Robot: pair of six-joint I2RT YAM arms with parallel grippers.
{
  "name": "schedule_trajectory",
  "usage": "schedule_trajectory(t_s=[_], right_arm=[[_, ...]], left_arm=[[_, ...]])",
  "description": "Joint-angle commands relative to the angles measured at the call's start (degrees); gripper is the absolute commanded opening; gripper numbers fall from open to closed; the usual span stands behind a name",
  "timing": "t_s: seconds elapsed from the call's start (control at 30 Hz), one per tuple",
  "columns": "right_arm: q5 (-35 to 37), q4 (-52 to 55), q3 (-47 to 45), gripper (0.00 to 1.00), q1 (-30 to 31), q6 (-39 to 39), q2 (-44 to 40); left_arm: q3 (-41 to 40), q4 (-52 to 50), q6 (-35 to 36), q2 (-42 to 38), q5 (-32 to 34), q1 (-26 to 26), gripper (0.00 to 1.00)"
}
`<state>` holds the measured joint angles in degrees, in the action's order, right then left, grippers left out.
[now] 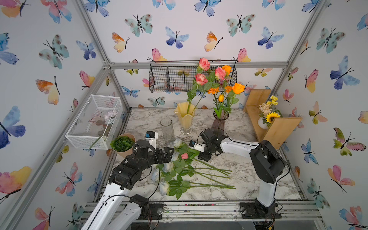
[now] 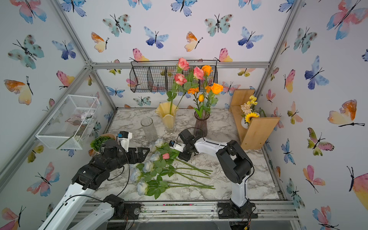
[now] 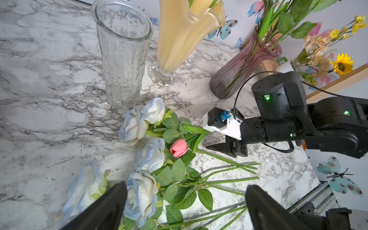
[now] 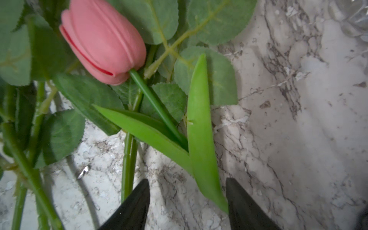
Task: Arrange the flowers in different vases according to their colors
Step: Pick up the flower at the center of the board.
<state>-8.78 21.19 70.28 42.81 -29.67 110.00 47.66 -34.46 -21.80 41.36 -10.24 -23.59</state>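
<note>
A pink tulip bud point(image 1: 184, 156) point(image 4: 103, 39) lies on top of several white-blue roses point(image 1: 168, 166) point(image 3: 142, 195) on the marble table. My right gripper point(image 1: 205, 158) point(image 4: 187, 180) stands open just over the tulip's lower stem, with a tulip leaf tip between its fingers. My left gripper point(image 1: 169, 154) point(image 3: 186, 186) hangs wide open above the rose heads, holding nothing. The clear vase point(image 1: 166, 129) is empty. Pink roses point(image 1: 201, 78) stand in the yellow vase point(image 1: 185, 117). Orange flowers point(image 1: 238, 88) stand in the purple vase point(image 1: 219, 123).
A succulent in a tan pot point(image 1: 122, 144) sits by the left arm. A white mesh basket point(image 1: 93, 121) hangs on the left wall, a black wire basket point(image 1: 179, 79) on the back wall. A wooden shelf point(image 1: 278, 129) at the right holds a sunflower bunch point(image 1: 268, 115).
</note>
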Motion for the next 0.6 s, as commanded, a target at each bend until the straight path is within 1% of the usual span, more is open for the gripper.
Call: schedule_trajectory(t_s=[0.0, 0.13, 0.27, 0.4, 0.57], right_arm=[[1.57, -1.11, 1.69, 0.61, 0.36, -0.48, 2.41], [2.19, -1.93, 1.79, 0.57, 0.52, -0.13, 3.93], [3.98, -2.82, 1.96, 0.51, 0.52, 0.03, 4.98], [4.40, -2.60, 2.32, 0.40, 0.56, 0.64, 5.40], [5.54, -2.29, 1.50, 0.23, 0.57, 1.28, 4.43]], left_arm=[[-0.45, 1.32, 1.17, -0.14, -1.08, 0.56, 0.99], [-0.46, 1.48, 1.32, -0.23, -1.74, 1.09, 0.99], [-0.64, 1.77, 1.49, -0.32, -2.43, 1.79, 0.99], [-0.70, 1.94, 1.50, -0.41, -2.76, 2.06, 0.99], [-0.81, 2.03, 1.51, -0.81, -2.78, 2.15, 0.99]])
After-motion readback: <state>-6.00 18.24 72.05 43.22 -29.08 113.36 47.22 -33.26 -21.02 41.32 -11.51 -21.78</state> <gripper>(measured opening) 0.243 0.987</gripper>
